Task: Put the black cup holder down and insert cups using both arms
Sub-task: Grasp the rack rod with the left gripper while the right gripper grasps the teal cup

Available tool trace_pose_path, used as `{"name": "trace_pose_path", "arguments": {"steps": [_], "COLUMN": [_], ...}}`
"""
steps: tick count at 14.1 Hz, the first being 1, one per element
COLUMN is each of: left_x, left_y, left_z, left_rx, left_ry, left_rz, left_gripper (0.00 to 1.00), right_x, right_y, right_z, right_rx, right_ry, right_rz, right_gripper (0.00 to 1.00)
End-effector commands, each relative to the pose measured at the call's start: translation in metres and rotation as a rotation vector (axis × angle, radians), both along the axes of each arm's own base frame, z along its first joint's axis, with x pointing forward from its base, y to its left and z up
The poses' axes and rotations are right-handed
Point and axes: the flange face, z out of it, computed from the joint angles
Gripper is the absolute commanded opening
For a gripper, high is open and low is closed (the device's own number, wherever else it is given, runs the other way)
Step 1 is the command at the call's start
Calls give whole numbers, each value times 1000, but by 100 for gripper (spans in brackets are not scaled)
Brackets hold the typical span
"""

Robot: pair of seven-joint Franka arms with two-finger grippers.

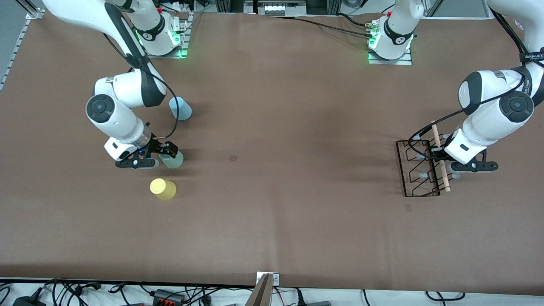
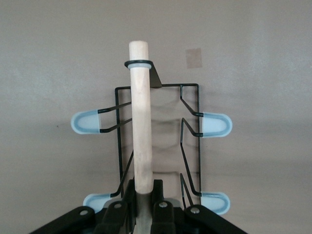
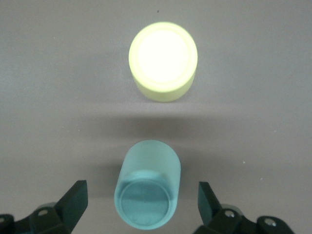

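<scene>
Left gripper [image 1: 438,154] at right of the front view, jaws clamped on the light wooden rod handle [image 1: 440,161] of the black cup holder [image 1: 418,170]; grip taken near mid-length of the rod, probably so the rack hangs level when lifted. In the left wrist view, fingers [image 2: 161,214] pinched on both flanks of the rod, wire frame and pale blue peg tips [image 2: 216,124] spread to either side. Rack resting on the brown table [image 1: 272,191] at the left arm's end, right of centre in the front view, well apart from the cups; relocation toward the table's middle judged the step in hand. Right gripper [image 1: 166,153] at left of the front view, low over the table, jaws spread wide and straddling the pale green cup [image 1: 172,160] without contact visible; cup standing base-up, which presents its tapered wall for a side pinch. In the right wrist view, both fingertips [image 3: 75,200] apart from the cup wall. Yellow cup [image 1: 162,188] just below the green one in the front view, also base-up; light blue cup [image 1: 180,108] above it, beside the right arm's forearm. No cup yet on a peg.
</scene>
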Motion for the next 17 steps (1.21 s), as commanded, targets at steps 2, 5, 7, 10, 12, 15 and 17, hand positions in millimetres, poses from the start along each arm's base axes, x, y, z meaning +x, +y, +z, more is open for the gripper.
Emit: {"name": "trace_pose_path", "arguments": {"steps": [2,5,7,10,12,15,17], "left_x": [4,17,27,38,37,27,16], "left_y": [3,-2,-9,-54,-97,-172,-227], "left_z": [20,59,91,138,147,143,125], "left_rx": [15,21,25,15,-10,-38,-57], "left_ry": [-12,41,43,26,17,24,53], "left_rz": [-18,-17,-24,-78,-128,-194,-225], "left_gripper": [4,1,1,1,1,1,1], "right_x": [-7,-7,-7,-6,-5,-4,-3], "right_y": [5,5,4,4,4,-3,-2], "right_z": [-5,-9,-10,-11,-12,-15,-15], "right_rx": [5,4,4,4,6,3,4], "right_ry": [-4,2,4,6,7,12,10], "right_rz": [-23,-23,-26,-34,-40,-49,-48], "right_gripper": [100,100,100,100,100,100,100]}}
